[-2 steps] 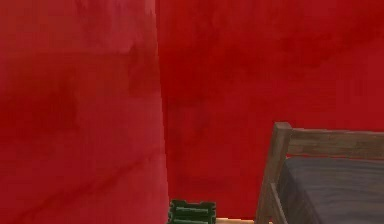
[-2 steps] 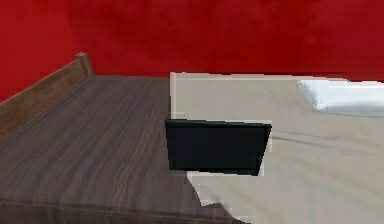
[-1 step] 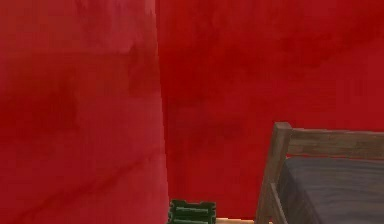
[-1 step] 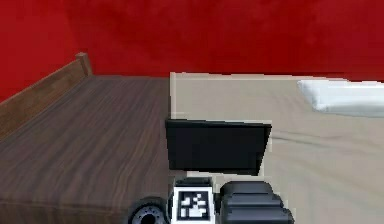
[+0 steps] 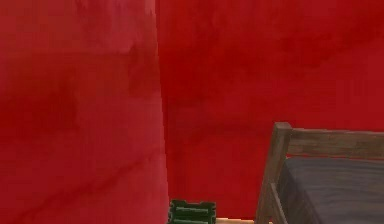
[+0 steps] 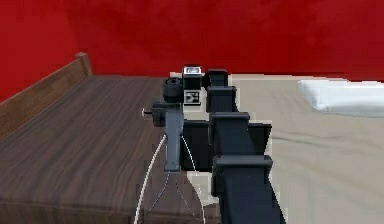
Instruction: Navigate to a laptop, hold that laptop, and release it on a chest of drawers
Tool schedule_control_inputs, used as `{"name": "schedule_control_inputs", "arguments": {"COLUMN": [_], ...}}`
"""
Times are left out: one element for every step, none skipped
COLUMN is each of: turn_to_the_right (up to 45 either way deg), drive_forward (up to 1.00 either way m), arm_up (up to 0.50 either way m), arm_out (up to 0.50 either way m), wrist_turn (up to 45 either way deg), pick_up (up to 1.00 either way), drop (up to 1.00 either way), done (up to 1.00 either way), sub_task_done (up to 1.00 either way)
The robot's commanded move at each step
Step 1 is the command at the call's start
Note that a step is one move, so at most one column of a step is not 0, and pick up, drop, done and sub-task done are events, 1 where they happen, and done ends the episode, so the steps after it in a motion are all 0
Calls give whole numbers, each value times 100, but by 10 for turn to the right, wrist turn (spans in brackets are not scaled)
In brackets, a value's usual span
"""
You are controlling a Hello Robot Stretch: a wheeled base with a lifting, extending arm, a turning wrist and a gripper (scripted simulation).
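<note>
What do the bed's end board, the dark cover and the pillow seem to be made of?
End board: likely wood, matte brown, with grain-like streaks.
Dark cover: probably woven fabric, matte, with fine parallel lines.
Pillow: seemingly soft cloth, plain white, with rounded edges.

Claw (image 6: 174, 165) against dark brown bedcover (image 6: 80, 140), hold on any laptop unclear.

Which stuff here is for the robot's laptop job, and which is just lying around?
For the job:
hand

Just lying about:
bed
pillow
green crate
red wall
</note>
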Motion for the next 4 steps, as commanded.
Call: {"name": "schedule_control_inputs", "arguments": {"turn_to_the_right": [0, 0, 0, 0], "drive_forward": [0, 0, 0, 0], "arm_up": [0, 0, 0, 0], "arm_out": [0, 0, 0, 0], "wrist_turn": [450, 450, 450, 450], "pick_up": [0, 0, 0, 0], "drop": [0, 0, 0, 0], "done": [0, 0, 0, 0], "sub_task_done": [0, 0, 0, 0]}}
